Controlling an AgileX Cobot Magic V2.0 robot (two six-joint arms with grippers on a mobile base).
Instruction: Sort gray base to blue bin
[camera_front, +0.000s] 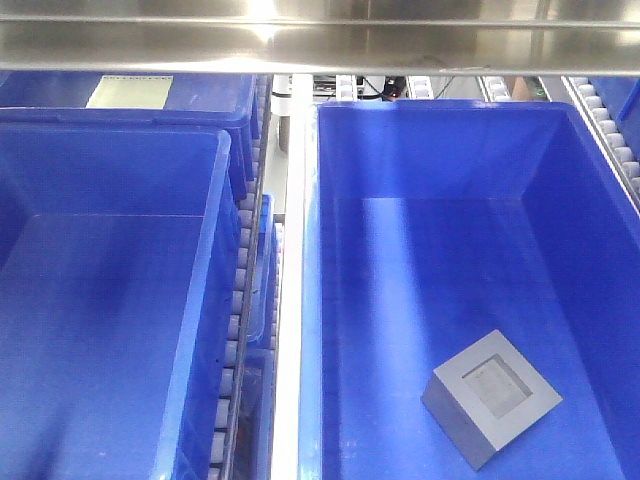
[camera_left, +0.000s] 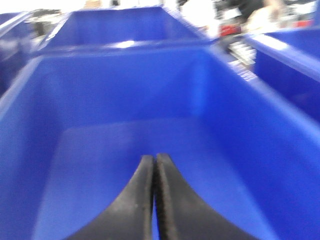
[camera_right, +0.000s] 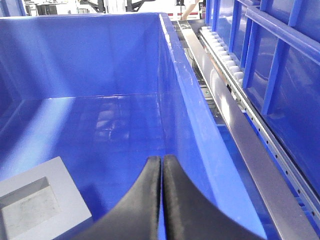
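Gray base (camera_front: 491, 398) resting on floor of blue bin (camera_front: 320, 300), near front right corner, recess facing up. Right gripper (camera_right: 161, 165) above same bin, fingers pressed together, holding nothing. Left gripper (camera_left: 153, 162) likewise closed and empty, over neighbouring blue crate (camera_left: 30, 90).

gray base (camera_right: 37, 200) cut off at right wrist view's lower-left edge, left wrist view blurred throughout
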